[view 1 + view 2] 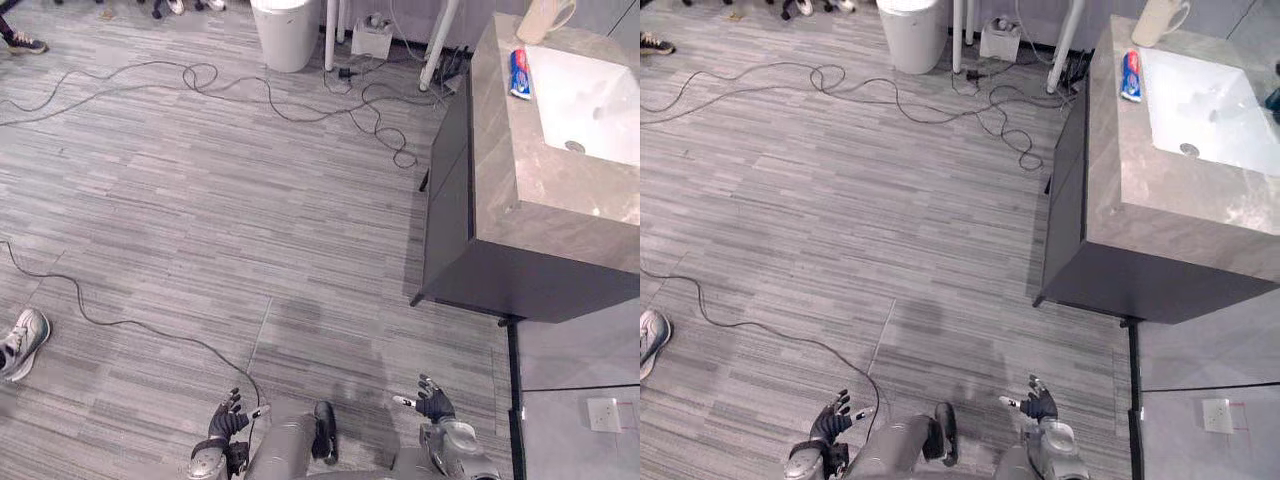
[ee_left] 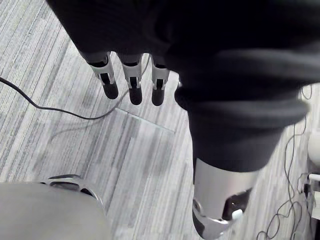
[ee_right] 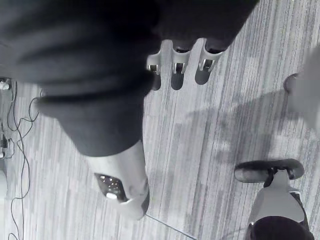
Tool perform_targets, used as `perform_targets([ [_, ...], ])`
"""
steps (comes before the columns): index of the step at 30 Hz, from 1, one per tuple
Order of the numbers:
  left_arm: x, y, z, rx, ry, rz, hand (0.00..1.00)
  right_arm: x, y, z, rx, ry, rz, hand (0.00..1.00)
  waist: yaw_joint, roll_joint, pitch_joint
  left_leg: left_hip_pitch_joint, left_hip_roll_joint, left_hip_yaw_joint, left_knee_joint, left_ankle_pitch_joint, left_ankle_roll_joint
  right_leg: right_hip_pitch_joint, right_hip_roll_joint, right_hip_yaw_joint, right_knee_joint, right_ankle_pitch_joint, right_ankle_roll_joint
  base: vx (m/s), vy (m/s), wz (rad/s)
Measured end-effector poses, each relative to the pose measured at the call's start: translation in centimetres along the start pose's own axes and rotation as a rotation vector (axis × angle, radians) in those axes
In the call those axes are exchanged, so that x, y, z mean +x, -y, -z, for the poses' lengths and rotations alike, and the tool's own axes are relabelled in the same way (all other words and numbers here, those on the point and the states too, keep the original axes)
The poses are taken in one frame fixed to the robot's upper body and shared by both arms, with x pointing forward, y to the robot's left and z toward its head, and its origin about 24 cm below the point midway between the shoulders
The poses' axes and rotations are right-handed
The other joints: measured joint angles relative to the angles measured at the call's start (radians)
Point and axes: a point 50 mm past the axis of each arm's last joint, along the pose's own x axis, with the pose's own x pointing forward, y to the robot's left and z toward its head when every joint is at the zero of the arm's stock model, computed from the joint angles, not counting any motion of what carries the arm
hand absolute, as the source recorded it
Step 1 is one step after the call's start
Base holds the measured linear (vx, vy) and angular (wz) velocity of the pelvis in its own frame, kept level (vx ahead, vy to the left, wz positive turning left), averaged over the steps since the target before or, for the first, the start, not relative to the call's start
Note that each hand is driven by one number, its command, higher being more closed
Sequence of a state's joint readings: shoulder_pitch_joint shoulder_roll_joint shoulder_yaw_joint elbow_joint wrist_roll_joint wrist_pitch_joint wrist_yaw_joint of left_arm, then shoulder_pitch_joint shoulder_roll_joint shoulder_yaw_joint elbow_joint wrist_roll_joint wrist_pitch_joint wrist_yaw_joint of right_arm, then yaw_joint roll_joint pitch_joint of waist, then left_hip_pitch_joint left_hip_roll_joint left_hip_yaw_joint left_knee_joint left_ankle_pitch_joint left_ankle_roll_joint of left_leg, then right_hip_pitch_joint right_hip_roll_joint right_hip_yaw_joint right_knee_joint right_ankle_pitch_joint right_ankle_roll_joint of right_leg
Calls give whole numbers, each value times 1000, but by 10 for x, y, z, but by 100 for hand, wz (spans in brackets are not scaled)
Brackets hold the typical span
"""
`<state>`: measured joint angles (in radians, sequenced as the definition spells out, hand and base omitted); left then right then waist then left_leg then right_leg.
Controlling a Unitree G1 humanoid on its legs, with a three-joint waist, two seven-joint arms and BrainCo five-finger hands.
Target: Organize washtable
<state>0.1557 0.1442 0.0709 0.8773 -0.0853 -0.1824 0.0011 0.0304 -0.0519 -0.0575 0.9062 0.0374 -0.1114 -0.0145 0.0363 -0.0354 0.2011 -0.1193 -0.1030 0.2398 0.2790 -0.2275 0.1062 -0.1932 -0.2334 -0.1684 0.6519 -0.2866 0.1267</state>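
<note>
- Your left hand (image 1: 228, 418) hangs low at your left side, above the floor (image 1: 180, 230); its fingers (image 2: 134, 82) run straight and loose, released, with bare floor past them.
- Your right hand (image 1: 433, 404) hangs at the same height on your right side; its fingers (image 3: 179, 59) are spread and relaxed with the thumb held apart, so it too is released.
- Both hands are well apart from the washtable (image 1: 495, 160), which stands ahead and to your right; it has a grey stone top over a dark cabinet.
- A white basin (image 1: 590, 95) is sunk into that top.
- The tube (image 1: 520, 73), red, white and blue, lies flat on the top just beside the basin's left rim, toward the far end.
- The mug (image 1: 1160, 20), cream-coloured, stands upright at the far corner of the top, just beyond the tube; its handle faces right.
- A white toilet (image 1: 284, 32) stands on the floor far ahead, left of the washtable; cables (image 1: 196, 68) loop over the floor in front of it.
- A person's shoe (image 1: 22, 343) rests on the floor at your far left.
</note>
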Motion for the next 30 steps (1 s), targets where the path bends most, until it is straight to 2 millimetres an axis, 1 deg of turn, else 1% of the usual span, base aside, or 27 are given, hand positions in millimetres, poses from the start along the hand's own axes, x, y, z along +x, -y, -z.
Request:
perform_targets([
  [1,0,0,0,0,-1,1,0,0,0,0,-1,1,1,0,-5,8,9,24,-3,-10,-24,6,-9,-27,29,-4,-27,-1,-1,152,32,26],
  [2,1,2,-2,1,4,6,0,0,2,0,-4,1,5,0,-23,7,21,57,-5,-29,-52,15,-14,-46,70,-6,-86,0,-3,143,24,42],
  [3,1,4,-2,8,3,14,0,-1,4,1,-4,-3,9,0,-27,22,29,69,-9,-40,-69,22,-19,-55,90,4,-122,4,-4,233,31,74],
  [4,2,9,-3,24,3,36,0,-3,8,5,7,-11,21,0,-44,11,23,100,-23,-65,-110,40,-10,-71,122,40,-190,15,-16,189,24,69],
  [6,3,11,-2,23,-1,41,0,-4,12,5,16,-4,36,0,-61,14,22,146,-38,-115,-134,49,5,-72,140,55,-207,36,-48,288,25,77],
  [7,3,11,-2,23,0,41,0,-4,13,7,17,-9,39,0,-62,16,22,161,-40,-128,-141,50,7,-72,148,54,-212,37,-48,372,21,80],
  [9,4,11,-5,24,9,42,0,-5,13,8,23,-11,41,0,-63,26,12,171,-34,-168,-151,50,7,-71,191,34,-242,56,-88,328,7,64],
  [10,4,12,-7,31,14,44,0,-5,13,8,34,-7,47,0,-63,31,10,176,-31,-187,-157,50,6,-72,224,34,-272,76,-121,346,0,48],
  [11,5,12,-9,34,19,46,0,-5,15,7,47,-3,56,0,-64,32,8,184,-31,-192,-157,45,-3,-70,258,34,-322,114,-142,414,-6,40],
  [12,5,13,-8,37,17,46,0,-5,16,7,47,1,59,0,-67,32,7,193,-34,-192,-151,31,-27,-61,281,38,-376,191,-169,347,-11,33],
  [13,5,15,-7,33,12,50,0,-6,19,8,42,1,65,0,-76,41,7,195,-34,-199,-130,16,-50,-44,286,44,-397,237,-188,289,9,22],
  [14,5,19,-7,25,13,58,0,-7,22,9,36,-4,73,0,-77,58,2,178,-29,-198,-75,-1,-81,-12,292,46,-429,257,-196,338,58,1],
  [15,4,19,-6,20,16,57,0,-6,22,7,29,3,69,0,-72,54,-2,140,-14,-173,44,-27,-131,31,288,81,-472,266,-202,531,48,-26],
  [16,2,17,-2,12,4,48,0,-5,20,6,31,10,64,0,-75,49,-4,116,23,-130,167,-53,-132,73,287,107,-495,266,-202,524,23,-33],
  [17,2,16,0,10,-1,46,0,-5,19,5,33,11,63,0,-77,47,-5,100,45,-123,219,-61,-132,95,284,119,-501,266,-202,448,-23,-28],
  [19,1,17,-1,4,0,44,0,-6,15,7,44,10,56,0,-75,31,-1,34,155,-125,443,-65,-133,156,267,152,-502,260,-203,252,30,-18],
  [20,1,17,-1,1,3,43,0,-6,15,7,44,11,55,0,-73,26,2,11,184,-127,494,-69,-141,168,261,161,-501,253,-197,177,115,-22],
  [21,1,18,0,-22,0,37,0,-6,14,7,45,12,55,0,-67,23,4,-31,249,-128,557,-72,-154,189,249,176,-498,234,-180,114,134,-30],
  [22,1,18,-1,-32,5,34,0,-6,13,7,49,11,52,0,-61,26,4,-54,294,-127,562,-70,-159,198,242,191,-491,216,-160,122,231,-44],
  [23,2,20,-3,-34,13,36,0,-6,11,7,54,10,50,0,-55,31,9,-73,344,-126,513,-60,-178,207,230,205,-473,185,-122,95,301,-37],
  [24,2,22,-4,-39,13,39,0,-6,12,7,55,11,53,0,-54,42,11,-75,368,-126,448,-50,-192,206,228,210,-458,171,-104,85,399,-34],
  [25,1,31,-2,-56,8,56,0,-7,18,7,57,12,70,0,-56,70,16,-42,389,-129,296,-50,-260,195,231,213,-420,127,-53,94,412,-17],
  [26,3,31,-5,-51,14,60,0,-8,13,10,69,1,57,0,-59,63,14,-4,349,-112,220,-83,-228,173,206,219,-394,102,-29,73,317,-4],
  [27,4,30,-8,-47,21,57,0,-8,10,13,72,-6,48,0,-59,54,12,-4,335,-107,201,-79,-223,162,203,214,-380,97,-25,100,216,6],
  [28,5,28,-9,-44,25,54,0,-9,10,15,70,-12,48,0,-47,54,13,8,323,-98,198,-65,-232,162,234,191,-368,98,-38,85,110,7],
  [29,5,23,-9,-38,23,41,0,-9,14,12,70,-2,60,0,-46,29,18,-46,295,-111,338,-34,-246,216,205,166,-423,94,-88,89,88,3],
  [30,5,25,-9,-36,17,49,0,-7,14,9,71,6,58,0,-51,28,29,-84,275,-141,361,-67,-241,230,188,161,-437,107,-81,51,121,-2],
])
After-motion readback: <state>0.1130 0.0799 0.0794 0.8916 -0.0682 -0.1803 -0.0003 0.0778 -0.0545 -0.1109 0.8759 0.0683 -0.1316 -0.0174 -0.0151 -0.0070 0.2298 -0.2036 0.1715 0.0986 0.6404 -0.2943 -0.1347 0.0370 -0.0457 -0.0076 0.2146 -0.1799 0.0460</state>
